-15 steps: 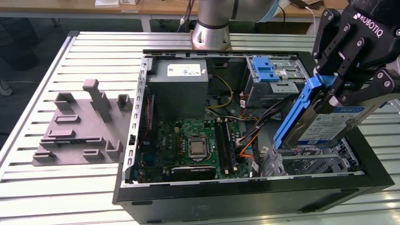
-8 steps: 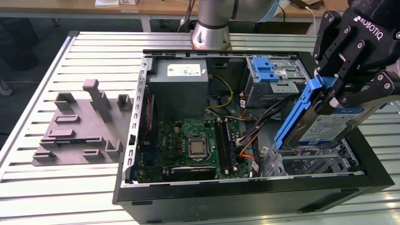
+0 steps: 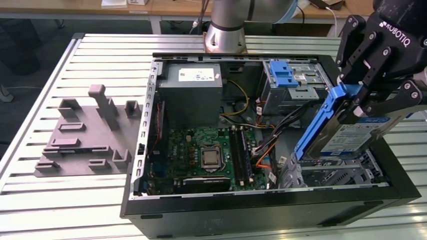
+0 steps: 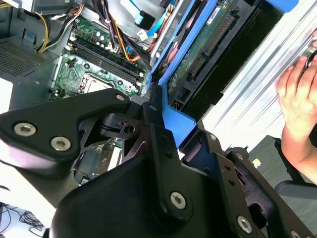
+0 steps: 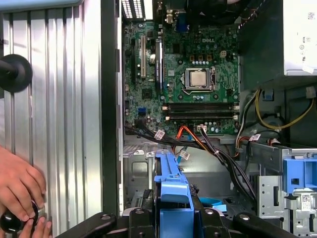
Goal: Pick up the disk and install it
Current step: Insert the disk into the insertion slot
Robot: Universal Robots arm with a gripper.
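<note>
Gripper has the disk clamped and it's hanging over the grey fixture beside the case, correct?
Not quite. The gripper has the disk clamped, but it hangs over the open computer case, as the exterior view shows.

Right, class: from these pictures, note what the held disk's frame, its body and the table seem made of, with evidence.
The disk frame looks plastic: uniform bright blue, moulded, slight sheen. The disk body is probably metal: silvery grey around its label. The table seems aluminium: pale, matte, ribbed slats.

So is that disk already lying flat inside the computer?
No, the gripper grips the disk, which stands steeply tilted over the open computer case.
</note>
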